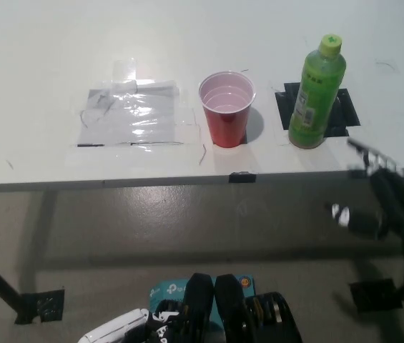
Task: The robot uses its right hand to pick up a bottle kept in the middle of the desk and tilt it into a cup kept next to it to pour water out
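My left robot hand (116, 330) is resting at the bottom edge of the view, below the worktop (44, 86); a good part of it is showing, but I cannot tell whether it is open or closed. My right robot hand (377, 196) is hanging off the worktop's front edge, fingers spread wide and holding nothing, near the bottle (317, 93) but apart from it.

Further out, the green bottle is standing upright, cap on, over a black patch (348, 114), right of the red cup (226, 107), which is open and upright. Beyond the cup to the left, taped clear film (130, 114) is lying flat.

I judge the step in hand to be the retreat after letting go of the bottle. To do it well, I am advising: keep the fingers wide, draw away from the bottle's right side, close only once the hand is well clear, and avoid nudging it toward the cup.
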`<action>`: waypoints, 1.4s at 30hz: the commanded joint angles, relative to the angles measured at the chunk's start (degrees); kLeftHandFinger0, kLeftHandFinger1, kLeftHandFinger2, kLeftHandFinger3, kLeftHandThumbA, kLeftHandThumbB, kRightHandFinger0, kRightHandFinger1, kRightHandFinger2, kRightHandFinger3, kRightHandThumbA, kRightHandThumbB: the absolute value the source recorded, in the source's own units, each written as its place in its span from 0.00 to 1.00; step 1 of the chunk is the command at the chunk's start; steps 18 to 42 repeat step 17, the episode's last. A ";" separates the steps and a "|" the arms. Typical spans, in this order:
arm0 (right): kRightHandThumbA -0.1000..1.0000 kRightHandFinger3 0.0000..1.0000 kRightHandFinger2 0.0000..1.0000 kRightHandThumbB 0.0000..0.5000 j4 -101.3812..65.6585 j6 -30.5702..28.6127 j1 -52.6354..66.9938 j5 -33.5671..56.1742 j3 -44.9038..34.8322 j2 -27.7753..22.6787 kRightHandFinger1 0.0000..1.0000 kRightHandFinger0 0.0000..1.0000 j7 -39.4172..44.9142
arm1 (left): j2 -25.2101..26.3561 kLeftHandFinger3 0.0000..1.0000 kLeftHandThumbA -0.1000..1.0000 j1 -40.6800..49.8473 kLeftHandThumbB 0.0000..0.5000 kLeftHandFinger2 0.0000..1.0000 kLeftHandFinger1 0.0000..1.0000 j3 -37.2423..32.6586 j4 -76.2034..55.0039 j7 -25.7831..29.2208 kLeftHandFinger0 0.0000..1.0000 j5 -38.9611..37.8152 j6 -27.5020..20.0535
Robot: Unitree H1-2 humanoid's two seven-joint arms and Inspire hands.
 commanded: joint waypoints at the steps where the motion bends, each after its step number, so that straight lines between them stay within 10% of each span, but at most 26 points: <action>1: 0.52 1.00 1.00 0.66 -17.96 -3.23 8.98 -4.72 2.99 0.49 1.00 1.00 0.85 | 1.21 1.00 0.45 -0.26 1.00 1.00 1.00 1.12 -1.42 -0.60 1.00 -0.26 -1.48; 7: 0.43 1.00 1.00 0.56 -10.02 -13.06 13.14 -7.14 6.09 3.13 1.00 0.85 -7.76 | 1.13 1.00 0.43 0.27 1.00 1.00 1.00 1.33 -2.10 -0.31 1.00 -0.32 -1.05; 12: 0.28 1.00 1.00 0.34 -1.47 -21.52 11.67 5.02 3.78 0.19 1.00 0.99 -3.35 | 1.32 1.00 0.45 -0.43 1.00 1.00 1.00 1.39 -1.81 -0.52 1.00 -0.32 -0.67; 16: 0.24 1.00 0.95 0.36 2.30 -24.36 10.56 10.04 3.25 -0.66 0.92 0.83 -0.45 | 1.29 1.00 0.44 -0.44 1.00 1.00 1.00 1.37 -1.89 -0.49 1.00 -0.22 -1.03; 42: 0.24 1.00 0.95 0.36 2.30 -24.36 10.56 10.04 3.25 -0.66 0.92 0.83 -0.45 | 1.29 1.00 0.44 -0.44 1.00 1.00 1.00 1.37 -1.89 -0.49 1.00 -0.22 -1.03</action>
